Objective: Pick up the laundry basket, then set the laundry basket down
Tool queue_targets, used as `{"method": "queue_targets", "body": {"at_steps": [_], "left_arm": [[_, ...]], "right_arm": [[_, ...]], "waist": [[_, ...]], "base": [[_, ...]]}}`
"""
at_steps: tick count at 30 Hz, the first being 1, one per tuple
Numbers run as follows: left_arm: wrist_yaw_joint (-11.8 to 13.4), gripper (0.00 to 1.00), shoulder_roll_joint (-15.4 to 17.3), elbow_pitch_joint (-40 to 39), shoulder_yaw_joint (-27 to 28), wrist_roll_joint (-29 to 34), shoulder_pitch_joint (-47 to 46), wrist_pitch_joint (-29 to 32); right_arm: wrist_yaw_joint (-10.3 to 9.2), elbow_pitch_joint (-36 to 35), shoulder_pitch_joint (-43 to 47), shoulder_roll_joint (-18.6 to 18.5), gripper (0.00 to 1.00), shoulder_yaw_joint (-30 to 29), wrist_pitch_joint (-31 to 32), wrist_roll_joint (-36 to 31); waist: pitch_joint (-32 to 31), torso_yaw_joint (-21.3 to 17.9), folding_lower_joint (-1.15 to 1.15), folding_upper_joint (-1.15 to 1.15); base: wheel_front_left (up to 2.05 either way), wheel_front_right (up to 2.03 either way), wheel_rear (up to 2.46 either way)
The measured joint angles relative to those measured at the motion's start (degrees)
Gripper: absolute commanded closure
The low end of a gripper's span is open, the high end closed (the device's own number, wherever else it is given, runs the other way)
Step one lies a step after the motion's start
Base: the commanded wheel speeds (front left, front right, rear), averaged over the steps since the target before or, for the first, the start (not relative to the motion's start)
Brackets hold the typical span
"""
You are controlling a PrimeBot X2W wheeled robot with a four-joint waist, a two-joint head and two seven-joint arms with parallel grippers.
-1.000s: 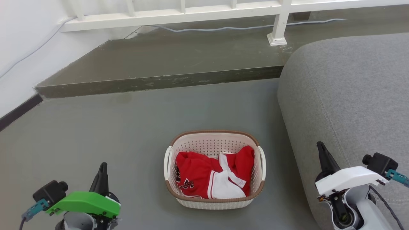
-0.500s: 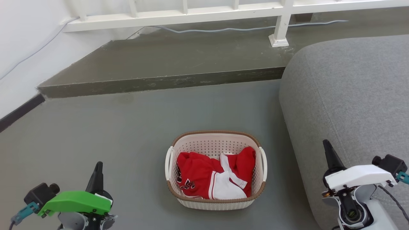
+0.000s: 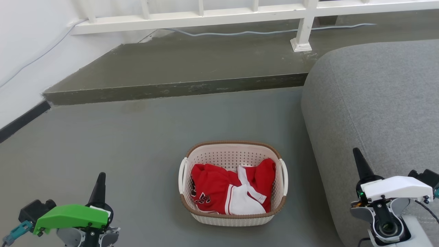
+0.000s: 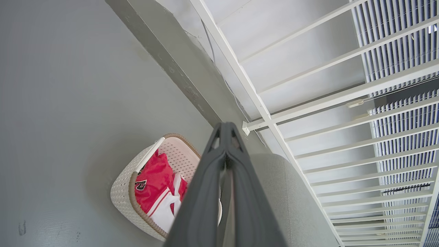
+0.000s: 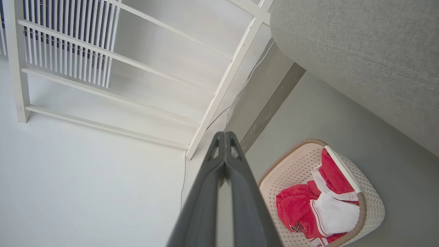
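On grey floor [image 3: 137, 154]: cream perforated plastic laundry basket [image 3: 233, 156], brown-rimmed.
Left gripper [image 3: 101, 176] and right gripper [image 3: 357, 152] flank it, fingers clenched empty.

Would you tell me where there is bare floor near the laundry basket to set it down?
The grey floor is bare left of the laundry basket, out to the dark baseboard, and ahead of it up to the raised step. Right of it is tight: the sofa stands close.

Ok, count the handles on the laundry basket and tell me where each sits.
2. The left handle runs along the basket's left side; the right handle runs along its right side, nearest the sofa. Neither is hidden.
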Motion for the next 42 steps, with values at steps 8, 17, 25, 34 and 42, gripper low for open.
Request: {"method": "queue_targets", "body": {"at_steps": [8,17,25,34,42], "left_arm": [[-0.32,1.0,-0.01,-0.25,1.14,-4.41,-0.01,1.25],[-0.58,1.0,-0.01,-0.6,2.52,-10.03,-0.02,3.07],[-1.08,1.0,-0.01,-1.13,3.63,-15.1,-0.04,4.57],[-1.25,1.0,-0.01,-1.69,4.97,-20.67,-0.08,6.1],[-1.68,1.0,-0.01,-1.92,5.9,-24.27,-0.1,7.03]], "right_arm": [[0.54,-0.37,-0.03,0.2,1.0,-1.76,1.47,5.16],[1.04,-0.9,-0.05,0.35,1.0,-3.66,3.0,11.02],[1.49,-1.43,-0.08,0.65,1.0,-5.57,4.5,16.6],[2.03,-1.82,-0.14,1.09,1.0,-7.5,6.02,22.57],[2.07,-2.12,-0.27,1.27,1.0,-8.83,7.02,26.18]], "waist": [[-0.12,0.23,0.0,0.0],[-0.26,0.48,0.0,0.0],[-0.4,0.73,0.0,0.0],[-0.54,0.98,0.0,0.0],[-0.62,1.13,0.0,0.0]], "base": [[0.0,0.0,0.0],[0.0,0.0,0.0],[0.0,0.0,0.0],[0.0,0.0,0.0],[0.0,0.0,0.0]]}}
